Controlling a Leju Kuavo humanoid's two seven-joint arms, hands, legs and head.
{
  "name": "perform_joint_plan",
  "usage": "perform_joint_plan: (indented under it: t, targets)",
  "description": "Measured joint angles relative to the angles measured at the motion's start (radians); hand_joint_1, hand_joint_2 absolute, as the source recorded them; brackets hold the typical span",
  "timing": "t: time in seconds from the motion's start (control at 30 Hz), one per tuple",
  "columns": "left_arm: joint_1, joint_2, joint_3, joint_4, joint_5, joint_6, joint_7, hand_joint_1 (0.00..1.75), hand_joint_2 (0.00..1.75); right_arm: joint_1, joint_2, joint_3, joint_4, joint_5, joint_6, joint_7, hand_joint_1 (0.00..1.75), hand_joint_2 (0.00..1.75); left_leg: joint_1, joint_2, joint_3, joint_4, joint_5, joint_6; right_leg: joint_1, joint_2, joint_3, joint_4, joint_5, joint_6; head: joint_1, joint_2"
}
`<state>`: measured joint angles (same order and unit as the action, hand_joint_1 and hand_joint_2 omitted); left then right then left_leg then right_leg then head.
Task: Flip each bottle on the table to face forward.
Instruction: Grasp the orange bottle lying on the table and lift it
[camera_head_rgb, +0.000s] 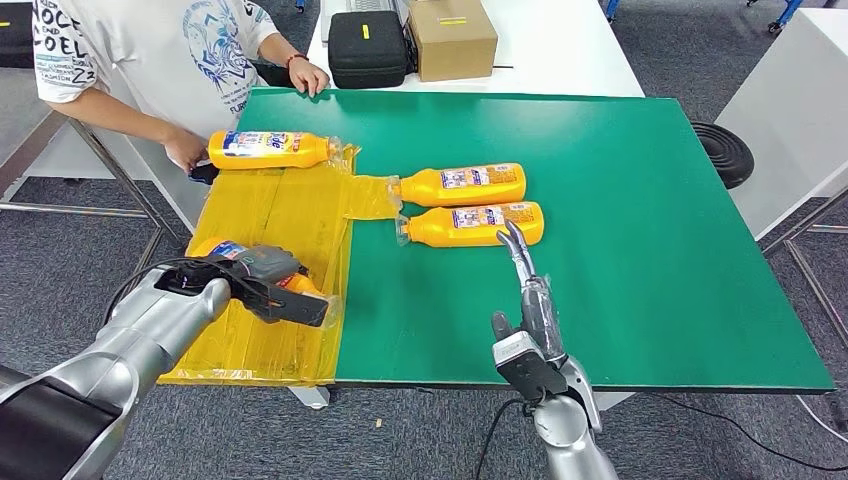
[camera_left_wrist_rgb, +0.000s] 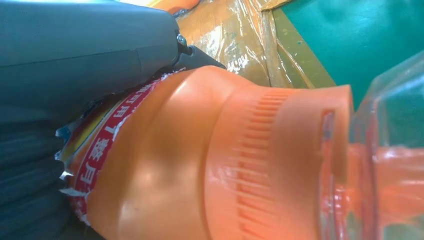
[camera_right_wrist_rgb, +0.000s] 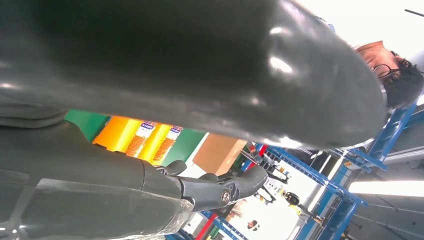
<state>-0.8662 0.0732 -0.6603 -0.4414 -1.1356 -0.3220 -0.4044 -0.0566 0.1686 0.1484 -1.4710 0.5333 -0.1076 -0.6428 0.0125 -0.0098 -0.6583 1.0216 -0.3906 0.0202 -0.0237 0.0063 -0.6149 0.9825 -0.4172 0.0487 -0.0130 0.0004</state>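
Left hand (camera_head_rgb: 262, 283) grips edge bottle (camera_head_rgb: 222, 249).

**Even indoor light, soft close-ups at the wrists**

The head view is bright and sharp, with faint shadows on the counter (camera_head_rgb: 640, 220). Glare streaks the yellow plastic sheet (camera_head_rgb: 270, 215) beyond the left robot hand (camera_head_rgb: 262, 280). The bottle (camera_left_wrist_rgb: 210, 160) in that hand is blurred. The right wrist view is dark up close, washed out behind.

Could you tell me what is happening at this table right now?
The robot's left hand grips an orange bottle over the yellow sheet. Its right hand holds nothing, held well above the table near two bottles lying side by side on the green mat. A person holds a fourth bottle at the far edge.
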Motion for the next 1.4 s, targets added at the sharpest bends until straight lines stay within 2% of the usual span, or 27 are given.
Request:
perform_joint_plan:
  t: [0.67,0.73,0.8,0.9,1.0,1.27,1.4]
  targets:
    - [0.029,-0.006,-0.029,0.023,0.059,0.076,0.013,1.34,1.75,0.013,-0.001,-0.010,0.012,-0.003,-0.005,-0.003,0.00,0.00,0.000,0.000,0.001,0.000,0.000,0.000,0.000,0.000,0.002,0.000,0.000,0.000,0.000,0.000]
    - [0.031,-0.006,-0.030,0.024,0.062,0.082,0.013,1.21,1.75,0.017,-0.001,-0.010,0.014,-0.003,-0.006,-0.005,0.00,0.00,0.000,0.000,0.002,0.000,0.000,0.000,0.000,0.000,0.002,0.000,0.000,0.000,0.000,0.000]
    - [0.033,-0.006,-0.031,0.025,0.065,0.084,0.014,0.93,1.75,0.019,-0.001,-0.010,0.016,-0.003,-0.006,-0.006,0.00,0.00,0.000,0.000,0.002,0.000,0.000,0.000,0.000,0.000,0.003,0.000,0.000,0.000,0.000,0.000]
    - [0.034,-0.006,-0.034,0.028,0.068,0.085,0.015,0.66,1.75,0.019,-0.001,-0.010,0.018,-0.003,-0.007,-0.006,0.00,0.00,0.000,0.000,0.003,0.000,0.000,0.000,0.000,0.000,0.004,0.000,0.000,0.000,0.000,0.000]
    - [0.036,-0.006,-0.035,0.030,0.073,0.085,0.017,0.54,1.75,0.019,-0.001,-0.010,0.021,-0.003,-0.007,-0.006,0.00,0.00,0.000,0.000,0.004,0.000,0.000,0.000,0.000,0.000,0.005,0.000,0.000,0.000,0.000,0.000]
    - [0.042,-0.009,-0.035,0.033,0.080,0.084,0.017,0.54,1.75,0.019,-0.001,-0.012,0.024,-0.003,-0.007,-0.006,0.00,0.00,0.000,-0.001,0.006,0.000,0.000,0.000,0.000,-0.001,0.007,0.000,0.000,0.000,0.000,0.000]
    - [0.043,-0.010,-0.035,0.037,0.080,0.084,0.017,0.28,1.75,0.019,-0.001,-0.012,0.026,-0.003,-0.007,-0.006,0.00,0.00,0.000,-0.001,0.007,0.000,0.000,0.000,0.000,-0.001,0.008,0.000,0.000,0.000,0.000,0.000]
